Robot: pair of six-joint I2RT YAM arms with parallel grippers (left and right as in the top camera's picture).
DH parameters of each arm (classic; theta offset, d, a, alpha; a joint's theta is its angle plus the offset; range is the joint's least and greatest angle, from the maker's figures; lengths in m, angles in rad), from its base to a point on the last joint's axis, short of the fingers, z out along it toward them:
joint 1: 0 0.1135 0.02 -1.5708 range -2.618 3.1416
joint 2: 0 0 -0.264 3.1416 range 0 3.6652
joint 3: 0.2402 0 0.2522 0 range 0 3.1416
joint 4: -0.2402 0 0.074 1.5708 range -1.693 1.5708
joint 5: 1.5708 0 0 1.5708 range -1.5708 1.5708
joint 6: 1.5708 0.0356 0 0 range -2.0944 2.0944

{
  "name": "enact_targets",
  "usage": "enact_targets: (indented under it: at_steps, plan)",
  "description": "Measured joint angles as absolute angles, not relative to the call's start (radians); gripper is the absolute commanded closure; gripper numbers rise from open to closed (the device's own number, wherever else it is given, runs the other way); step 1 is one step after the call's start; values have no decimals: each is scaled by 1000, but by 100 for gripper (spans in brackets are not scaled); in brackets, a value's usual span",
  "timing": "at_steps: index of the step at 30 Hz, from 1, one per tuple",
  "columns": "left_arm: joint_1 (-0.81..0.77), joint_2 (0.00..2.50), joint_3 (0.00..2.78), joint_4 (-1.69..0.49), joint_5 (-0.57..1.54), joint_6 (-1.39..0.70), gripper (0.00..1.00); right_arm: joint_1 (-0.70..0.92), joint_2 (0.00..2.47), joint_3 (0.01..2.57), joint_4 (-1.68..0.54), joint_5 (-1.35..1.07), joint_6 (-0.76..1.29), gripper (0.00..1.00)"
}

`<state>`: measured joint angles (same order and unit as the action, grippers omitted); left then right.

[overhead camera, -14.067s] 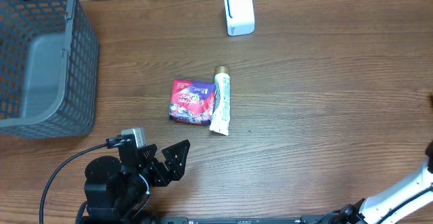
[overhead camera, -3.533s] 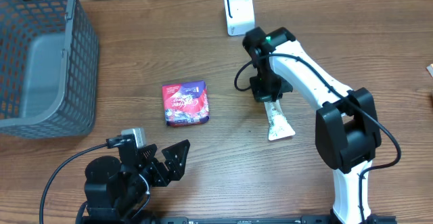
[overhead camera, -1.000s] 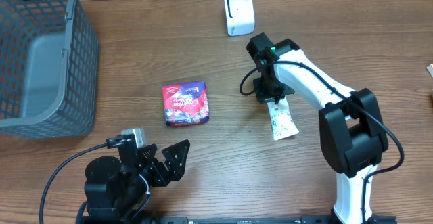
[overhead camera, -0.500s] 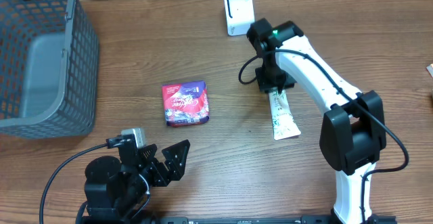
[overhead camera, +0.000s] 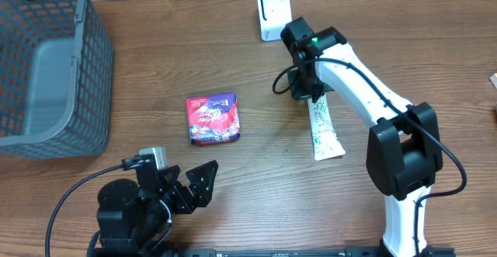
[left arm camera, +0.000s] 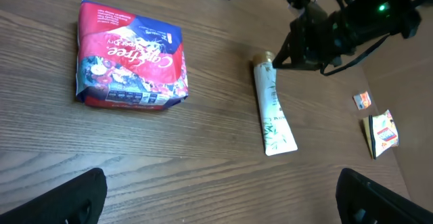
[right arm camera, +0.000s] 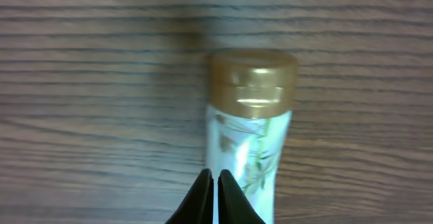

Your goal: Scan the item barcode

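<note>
My right claw (right arm camera: 215, 178) is clenched on nothing right now. The tips are pressed together just over the tube (right arm camera: 249, 116), a bit below its gold cap. It popped open a moment ago and snapped closed again, but the tube is still flat on the worktop (overhead camera: 404, 47), so I'd call that a missed grab. The tube sits a little in front of the scanner (overhead camera: 273, 12), slightly to its right, cap end pointing toward it. Nothing's scanned yet, so I reckon I need to reopen and regrab. The red pouch (overhead camera: 212, 119) is further out in front of the scanner, to its left. My left claw (left arm camera: 222, 183) hangs wide open, well away from the scanner.
</note>
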<state>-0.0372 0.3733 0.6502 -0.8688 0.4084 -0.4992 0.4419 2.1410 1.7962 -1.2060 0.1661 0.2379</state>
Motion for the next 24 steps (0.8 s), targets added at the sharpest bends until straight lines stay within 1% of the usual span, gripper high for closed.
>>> enact_targets:
  at_steps: [5, 11, 14, 19, 24]
  plan:
    - [-37, 373, 650, -869, 408, -500, 0, 419, 2143, 1742, -1190, 192, 251, 95]
    - [-37, 373, 650, -869, 408, -499, 0, 364, 2145, 1597, -1063, 187, 258, 96]
    - [-37, 373, 650, -869, 408, -499, 0, 343, 2154, 1574, -1056, 180, 259, 96]
    - [-37, 373, 650, -869, 408, -500, 0, 321, 2154, 1624, -1203, 173, 260, 96]
    - [-37, 373, 650, -870, 408, -500, 0, 312, 2154, 1811, -1401, 93, 255, 96]
